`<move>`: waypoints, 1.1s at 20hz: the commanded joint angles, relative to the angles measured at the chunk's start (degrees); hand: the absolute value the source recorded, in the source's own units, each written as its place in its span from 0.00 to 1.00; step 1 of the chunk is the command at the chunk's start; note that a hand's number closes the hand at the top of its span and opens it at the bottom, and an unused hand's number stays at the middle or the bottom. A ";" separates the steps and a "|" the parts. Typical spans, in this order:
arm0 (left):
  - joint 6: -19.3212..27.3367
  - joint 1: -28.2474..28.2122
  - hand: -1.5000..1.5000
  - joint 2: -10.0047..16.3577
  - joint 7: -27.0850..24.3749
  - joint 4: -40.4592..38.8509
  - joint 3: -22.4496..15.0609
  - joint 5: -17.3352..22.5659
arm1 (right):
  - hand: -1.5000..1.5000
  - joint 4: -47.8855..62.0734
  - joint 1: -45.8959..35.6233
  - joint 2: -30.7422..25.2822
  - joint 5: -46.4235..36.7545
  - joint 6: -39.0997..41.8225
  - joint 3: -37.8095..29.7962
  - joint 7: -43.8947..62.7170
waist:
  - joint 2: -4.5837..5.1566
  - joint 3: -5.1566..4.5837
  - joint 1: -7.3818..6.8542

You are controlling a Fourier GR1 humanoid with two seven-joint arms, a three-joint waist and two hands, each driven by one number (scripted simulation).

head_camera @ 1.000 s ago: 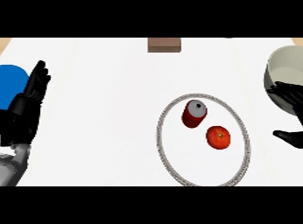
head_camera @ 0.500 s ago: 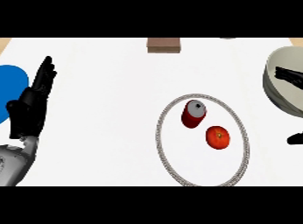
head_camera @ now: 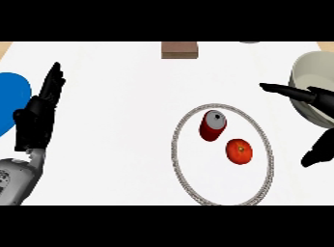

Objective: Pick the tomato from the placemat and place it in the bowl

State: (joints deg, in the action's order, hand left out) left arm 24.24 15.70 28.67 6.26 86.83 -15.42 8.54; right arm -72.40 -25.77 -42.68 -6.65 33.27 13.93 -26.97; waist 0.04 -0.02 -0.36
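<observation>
Tomato (head_camera: 239,151) sits on the placemat (head_camera: 174,153), right of centre, and nothing has picked it up yet. So the task is at its start: no grasp, no lift, no drop into the bowl (head_camera: 318,68).

My right hand (head_camera: 331,102) hangs at the right edge, partly over the bowl's near rim, spread wide with straight fingers and the thumb pointing down, holding nothing. It is well apart from the tomato. My left hand (head_camera: 36,118) rests released at the left, fingers up, beside the blue plate (head_camera: 2,103).

What's left, as I judge it: bring the right hand over to the tomato, close round it, carry it to the bowl.

Now the feel of things. The tomato is small, round, glossy orange-red, likely to roll if nudged. Just beside it stands a red can (head_camera: 213,125), grey lid showing, a smooth cylinder. The placemat is an oval with a rope-like braided rim. The bowl is pale, deep and smooth. A brown block (head_camera: 179,49) sits at the far edge of the white desk (head_camera: 113,72).
</observation>
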 commanded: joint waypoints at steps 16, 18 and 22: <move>-5.93 -0.18 0.50 -3.39 0.03 -2.10 6.87 -4.36 | 0.00 -3.18 -0.46 10.14 -20.42 4.50 7.57 12.31 | 0.02 0.01 0.30; -4.78 -1.87 0.50 -3.95 2.26 2.21 6.35 -6.42 | 0.00 -1.54 2.53 10.58 -24.29 1.61 8.50 9.56 | -0.02 0.03 0.20; -6.53 -1.68 0.50 -6.73 1.39 1.40 6.65 -7.11 | 0.00 5.53 -1.20 16.58 -27.52 0.08 7.90 8.24 | 0.06 0.03 -0.04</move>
State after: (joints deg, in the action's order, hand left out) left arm 18.76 13.94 24.16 8.04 88.70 -8.97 2.63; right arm -72.91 -25.48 -29.86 -30.02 35.20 21.45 -16.39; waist -0.05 -0.03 -0.21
